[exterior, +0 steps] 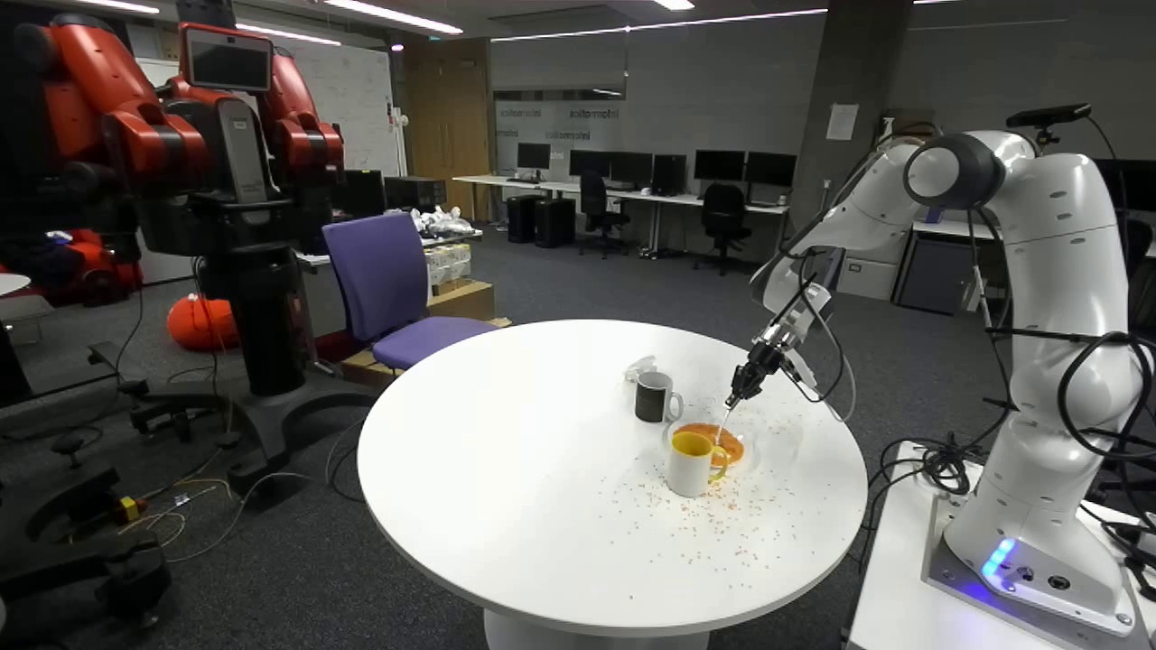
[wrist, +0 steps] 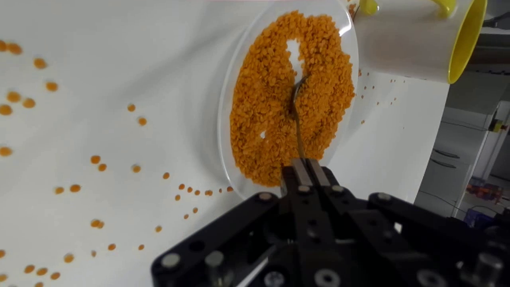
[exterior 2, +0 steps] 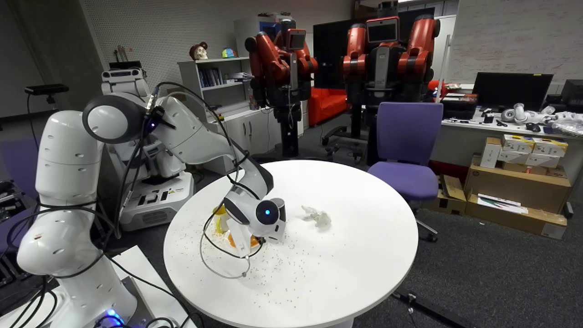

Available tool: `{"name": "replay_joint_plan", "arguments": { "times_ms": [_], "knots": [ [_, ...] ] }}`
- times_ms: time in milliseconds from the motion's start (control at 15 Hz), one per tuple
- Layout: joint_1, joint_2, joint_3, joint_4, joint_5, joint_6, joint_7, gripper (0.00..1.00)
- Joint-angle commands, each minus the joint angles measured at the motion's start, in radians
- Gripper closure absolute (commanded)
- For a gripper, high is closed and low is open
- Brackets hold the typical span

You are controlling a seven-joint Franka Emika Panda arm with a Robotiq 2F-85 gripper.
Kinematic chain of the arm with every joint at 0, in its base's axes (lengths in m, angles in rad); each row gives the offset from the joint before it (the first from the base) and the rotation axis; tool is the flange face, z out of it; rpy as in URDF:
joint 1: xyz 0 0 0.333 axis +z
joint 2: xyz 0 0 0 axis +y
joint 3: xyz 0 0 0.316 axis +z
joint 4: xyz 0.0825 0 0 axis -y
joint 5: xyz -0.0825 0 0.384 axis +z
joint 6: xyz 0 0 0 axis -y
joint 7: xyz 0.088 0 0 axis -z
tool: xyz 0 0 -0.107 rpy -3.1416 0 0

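Claw (wrist: 307, 163): pinched tight on spoon (wrist: 298, 127) | Spot: bowl, seemingly tilted, among orange lentils (wrist: 267, 103) on plate (wrist: 224, 115), toward robot-side edge of bench (exterior: 506, 469) | Advice: level bowl, lift gently to limit spills, clear of yellow-lined mug (wrist: 402, 44) just beside plate

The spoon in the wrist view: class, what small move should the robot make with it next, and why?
Probably nudge the spoon a little sideways into the orange grains. The jaws are shut on its handle, its bowl end sits among the grains, and a bare patch shows on the plate by its tip, so moving straight on would likely gather less.
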Motion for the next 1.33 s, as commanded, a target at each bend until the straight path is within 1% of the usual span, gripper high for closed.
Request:
{"name": "replay_joint_plan", "arguments": {
  "times_ms": [0, 467, 1267],
  "knots": [
    [0.018, -0.034, -0.012, -0.04, 0.055, 0.052, -0.065, 0.99],
    [0.016, -0.037, -0.023, -0.041, 0.118, 0.031, -0.123, 0.99],
    [0.009, -0.041, -0.034, -0.039, 0.182, -0.02, -0.13, 0.99]
  ]
}}
